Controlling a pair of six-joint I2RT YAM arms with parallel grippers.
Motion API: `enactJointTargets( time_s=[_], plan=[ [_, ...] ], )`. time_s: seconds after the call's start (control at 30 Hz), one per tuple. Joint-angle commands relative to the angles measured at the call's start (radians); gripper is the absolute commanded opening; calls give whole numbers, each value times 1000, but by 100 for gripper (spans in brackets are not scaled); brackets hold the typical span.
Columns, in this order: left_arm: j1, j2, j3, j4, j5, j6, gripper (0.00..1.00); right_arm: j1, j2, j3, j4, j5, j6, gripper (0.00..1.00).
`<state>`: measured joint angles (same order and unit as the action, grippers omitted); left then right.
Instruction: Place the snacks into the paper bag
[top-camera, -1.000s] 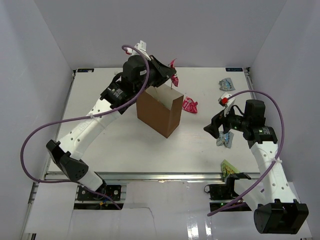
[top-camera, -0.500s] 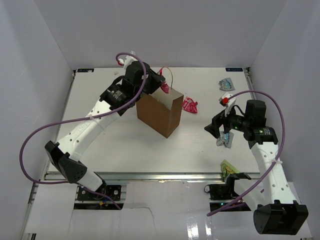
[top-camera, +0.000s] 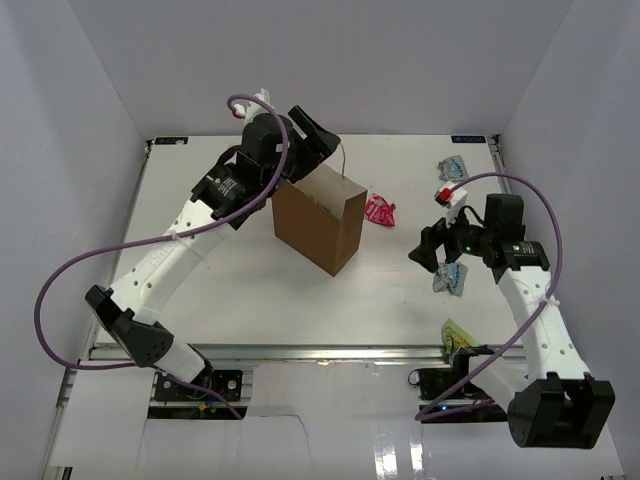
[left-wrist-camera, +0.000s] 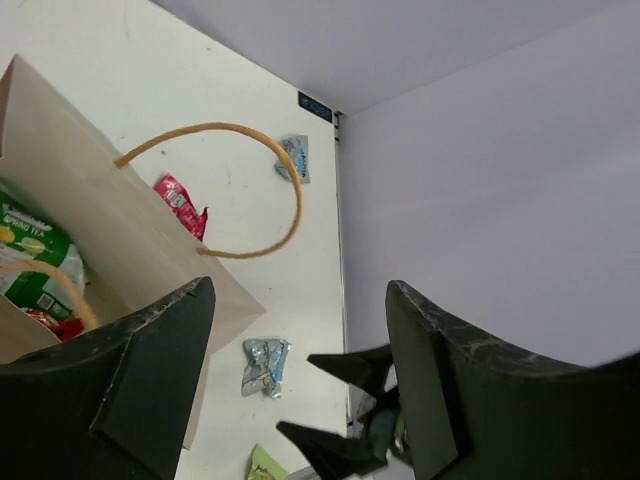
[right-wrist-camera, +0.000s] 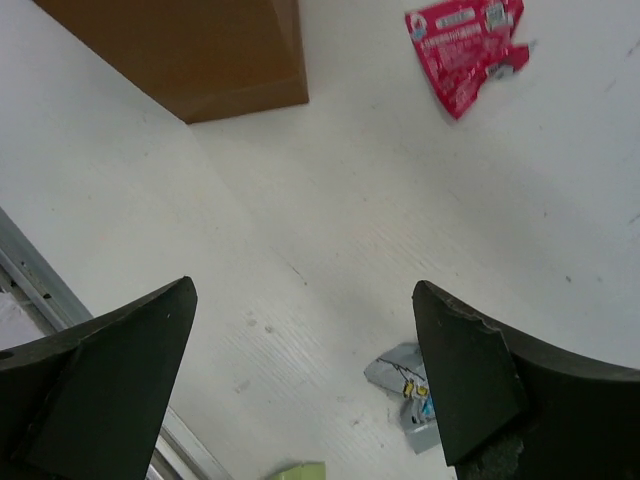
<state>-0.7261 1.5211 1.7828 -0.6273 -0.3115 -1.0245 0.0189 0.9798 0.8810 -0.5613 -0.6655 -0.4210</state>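
Note:
The brown paper bag (top-camera: 320, 225) stands upright mid-table, and its tan handle (left-wrist-camera: 250, 190) loops up in the left wrist view. Inside the bag lie a green packet (left-wrist-camera: 30, 260) and a red one (left-wrist-camera: 40, 318). My left gripper (top-camera: 318, 135) hovers over the bag's far rim, open and empty (left-wrist-camera: 300, 290). Loose snacks lie on the table: a pink one (top-camera: 380, 209), a blue-silver one (top-camera: 452, 168) at the back right, another blue-silver one (top-camera: 450, 277) and a yellow-green one (top-camera: 457, 333). My right gripper (top-camera: 428, 250) hangs open just left of the nearer blue-silver packet (right-wrist-camera: 410, 390), holding nothing (right-wrist-camera: 305, 290).
White walls close in the table at the back and both sides. A metal rail (top-camera: 300, 352) runs along the near edge. Purple cables loop off both arms. A small red and white item (top-camera: 450, 195) sits by the right wrist.
My left gripper carried a pink snack over the bag's mouth, then opened; the snack is gone from its jaws. The right arm has shifted only slightly.

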Motion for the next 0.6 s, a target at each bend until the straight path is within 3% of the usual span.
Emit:
enactJointTargets(
  time_s=[0.0,0.1,0.17,0.27,0.43,0.57],
  plan=[
    [-3,-88,12,99,113,157,80,-7,104,79,-127,162,-30,95],
    [-3,-200,-83,172,157,363,85,-7,186,115,-250,367,-82,95],
    [-3,-278,-152,169,93,408,89,-7,189,92,-256,555,-87,95],
    [-2,-464,-311,132,-7,419,92,-7,200,44,-247,702,-70,93],
    [-1,-732,-519,13,-164,356,96,-22,293,28,-238,672,17,96],
    [-1,-883,-641,-87,-170,287,98,-56,422,87,-223,606,74,100]
  ],
)
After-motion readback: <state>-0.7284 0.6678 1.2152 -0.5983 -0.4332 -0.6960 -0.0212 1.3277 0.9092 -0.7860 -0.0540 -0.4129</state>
